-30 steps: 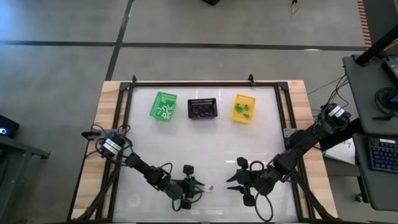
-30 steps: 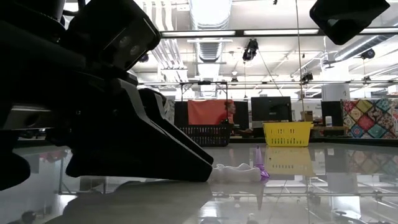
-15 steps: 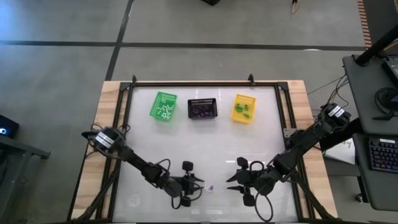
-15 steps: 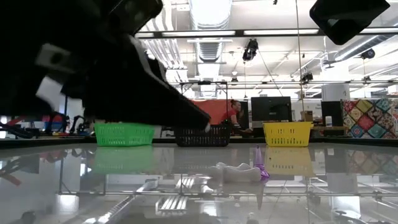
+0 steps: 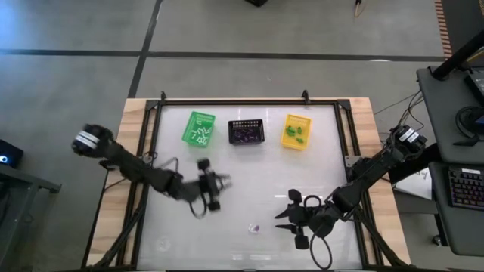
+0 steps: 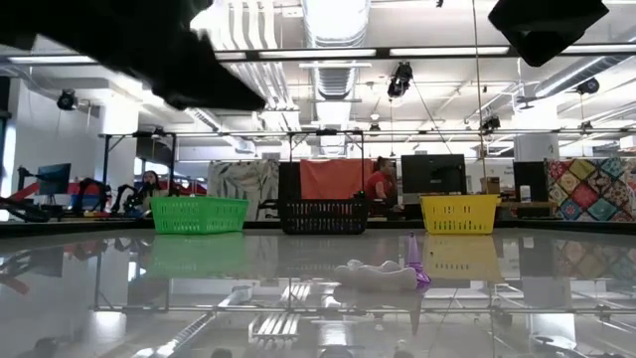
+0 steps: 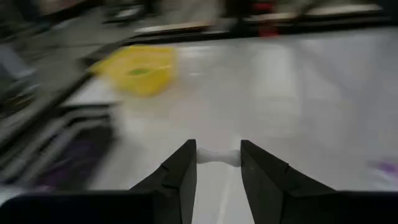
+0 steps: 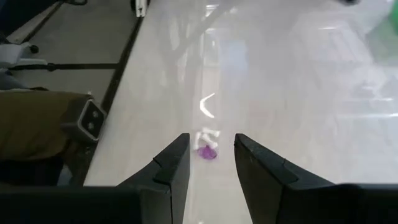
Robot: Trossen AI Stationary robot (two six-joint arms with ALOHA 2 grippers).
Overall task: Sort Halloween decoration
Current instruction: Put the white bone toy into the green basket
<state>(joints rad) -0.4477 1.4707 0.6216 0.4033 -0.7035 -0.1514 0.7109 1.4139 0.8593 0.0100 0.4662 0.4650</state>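
Observation:
My left gripper [image 5: 224,182] hangs above the table's left middle, shut on a small white trinket [image 7: 217,157]. Near the front edge a purple trinket [image 8: 207,153] and a white one [image 8: 208,135] lie side by side on the table; the low view shows the same white [image 6: 373,274] and purple [image 6: 414,263] trinkets. My right gripper [image 5: 278,221] hovers just right of them, open, fingers pointing at them. At the far side stand the green [image 5: 199,128], black [image 5: 246,132] and yellow [image 5: 296,131] baskets with trinkets inside. My left gripper pinches the white trinket between its two fingertips, one finger on each end [image 7: 200,155]. The trinket spans the gap crosswise. The fingers point nearly level, slanting a little down, toward the table's right side. The trinket is lifted clear of the table.
The glossy white table top [image 5: 318,174] is bordered by a black frame [image 5: 249,101] on a wooden surround. A desk with a keyboard [image 5: 461,189] stands off the table's right side. People and monitors show in the room behind, in the low view.
My left gripper has risen from the table near the front edge and swung toward the far left, carrying the white trinket clear. The purple trinket and the other white one stay where they were. My right arm has kept still.

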